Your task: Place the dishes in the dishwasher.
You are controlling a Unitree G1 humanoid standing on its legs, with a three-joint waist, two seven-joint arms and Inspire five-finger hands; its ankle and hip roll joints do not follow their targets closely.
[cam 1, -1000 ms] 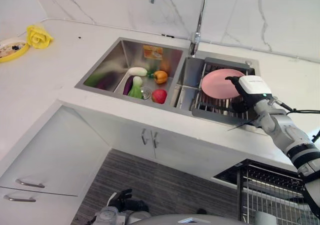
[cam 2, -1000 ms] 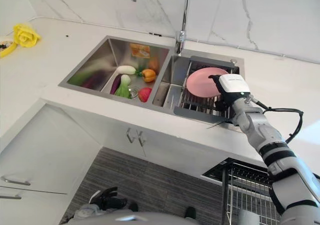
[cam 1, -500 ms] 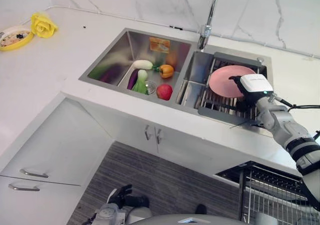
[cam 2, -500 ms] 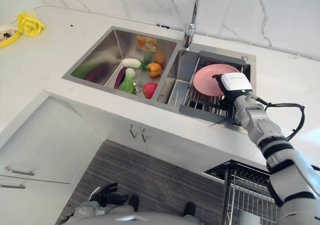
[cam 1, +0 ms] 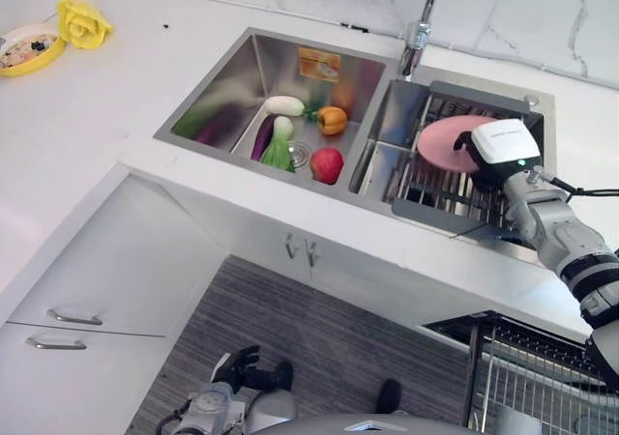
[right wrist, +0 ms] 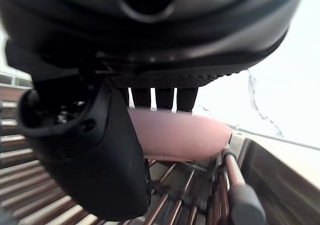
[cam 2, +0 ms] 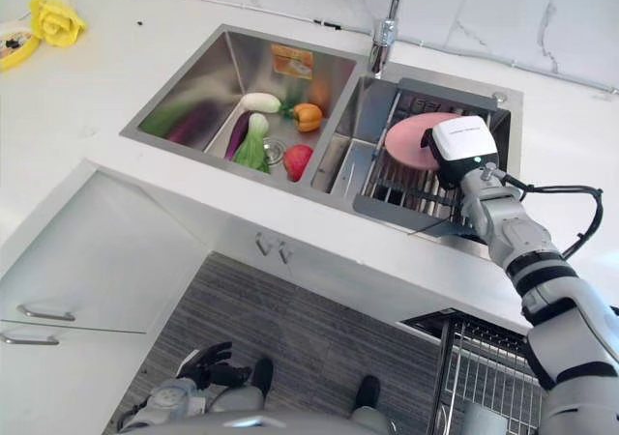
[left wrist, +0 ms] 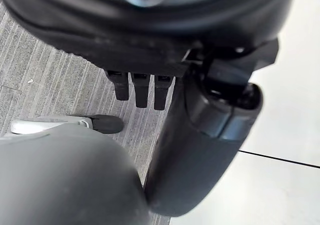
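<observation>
My right hand point(cam 1: 495, 153) had thumb and fingers at the pink plate point(cam 1: 447, 141) on the sink rack point(cam 1: 437, 186); real pinch, I couldn't tell. Stiff, slick, breakable, I judged: grip the rim.

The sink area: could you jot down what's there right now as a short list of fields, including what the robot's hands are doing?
Dish: pink plate, lying on the wire rack in the sink's right basin
Right hand: at the plate's edge, fingers and thumb closing round its rim
Left hand: low by the floor, idle, fingers relaxed
Left basin: toy vegetables and a red fruit
Tap: behind the divider between the basins
Counter: yellow flower and yellow dish
Dishwasher rack: pulled out, below right
</observation>
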